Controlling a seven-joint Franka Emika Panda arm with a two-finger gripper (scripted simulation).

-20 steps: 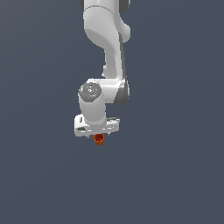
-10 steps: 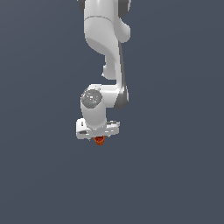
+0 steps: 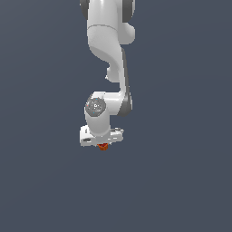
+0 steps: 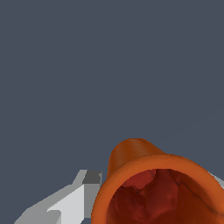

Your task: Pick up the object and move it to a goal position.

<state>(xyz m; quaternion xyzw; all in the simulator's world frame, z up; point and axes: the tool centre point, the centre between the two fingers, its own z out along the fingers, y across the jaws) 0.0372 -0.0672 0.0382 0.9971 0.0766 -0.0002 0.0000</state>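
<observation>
**Small cup under the wrist**

The object sits between the jaws of the gripper, which are still open around it, at about 6 o'clock below the white wrist. It looks light and rigid, its glossy wall perhaps slippery; the flared rim should resist slipping. One finger shows; the other is cut off. No goal marker is visible.

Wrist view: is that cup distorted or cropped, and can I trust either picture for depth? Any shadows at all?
Wrist view: the cup fills the lower frame, cropped at the edge, its rim looming wide from closeness; one finger looks blocky. Exterior view: the cup is a tiny orange speck under the gripper; flat grey backdrop, no cast shadows or glare, so depth is hard to judge.
</observation>
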